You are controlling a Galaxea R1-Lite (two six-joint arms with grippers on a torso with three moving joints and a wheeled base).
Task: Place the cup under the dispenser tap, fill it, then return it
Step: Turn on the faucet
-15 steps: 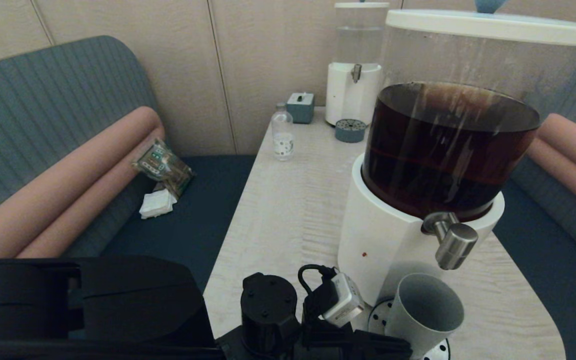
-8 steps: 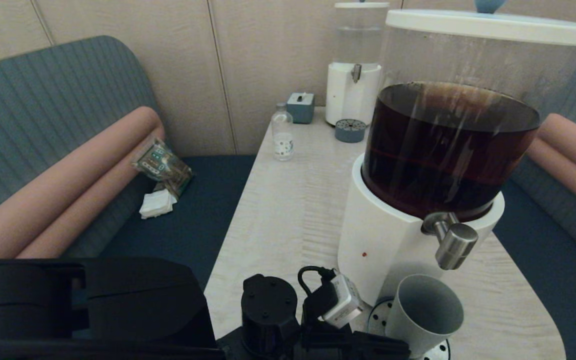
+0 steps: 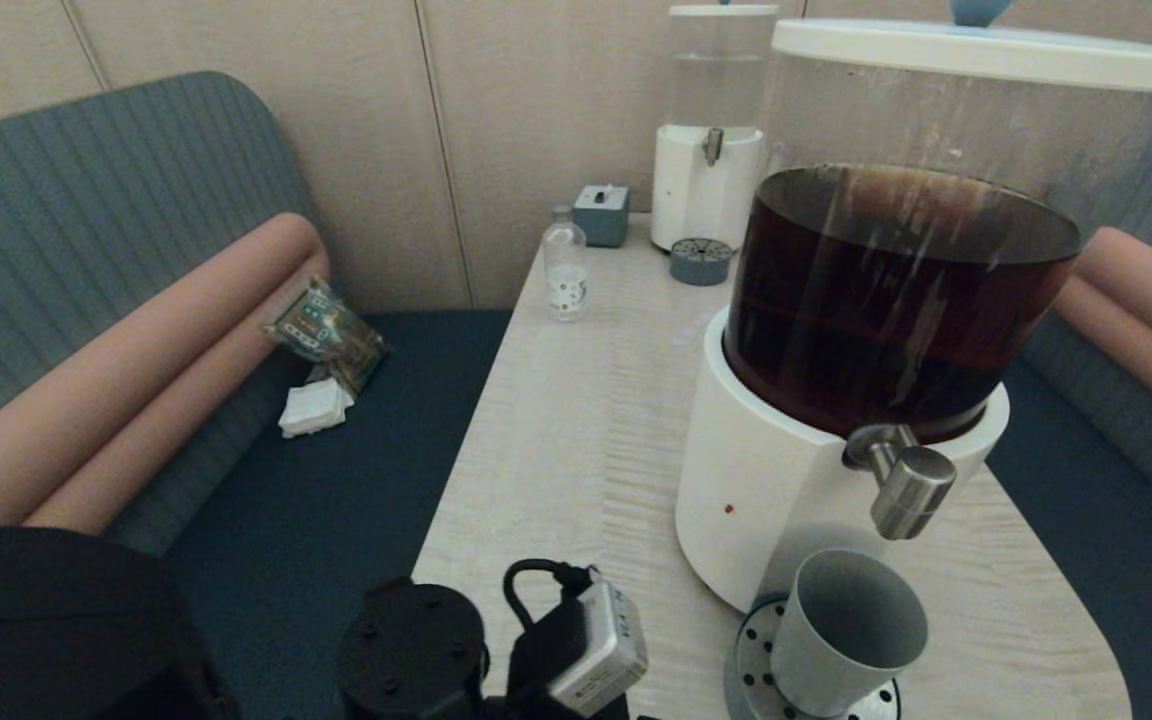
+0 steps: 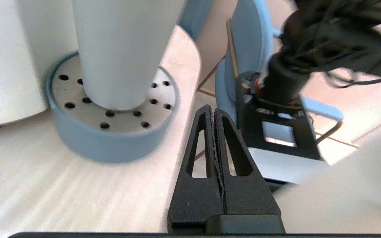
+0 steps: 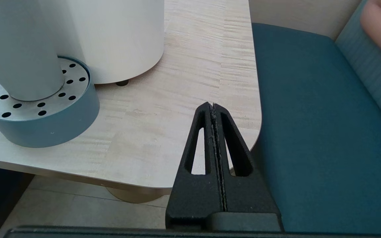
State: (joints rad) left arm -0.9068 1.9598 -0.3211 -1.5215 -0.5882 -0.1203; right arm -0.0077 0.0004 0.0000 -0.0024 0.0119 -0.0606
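The grey-green cup (image 3: 841,625) stands upright on a round perforated drip tray (image 3: 751,680), right below the brushed-steel dispenser tap (image 3: 904,487) of the large dispenser (image 3: 766,470) holding dark brown liquid. What shows of the cup's inside is plain grey. My left gripper (image 4: 213,110) is shut and empty, off to the side of the cup (image 4: 124,49) and its tray (image 4: 111,142), near the table's front edge. Its wrist (image 3: 536,650) sits at the bottom of the head view. My right gripper (image 5: 212,106) is shut and empty over the table's near right corner, apart from the cup (image 5: 18,49).
At the table's far end stand a smaller dispenser with clear liquid (image 3: 708,130), a second drip tray (image 3: 701,260), a small clear bottle (image 3: 565,265) and a grey-blue box (image 3: 601,213). A snack packet (image 3: 326,335) and a napkin lie on the left bench. Teal seats flank the table.
My left arm has drawn back from beside the cup, toward the left and the near table edge. The cup stays on the drip tray under the tap.
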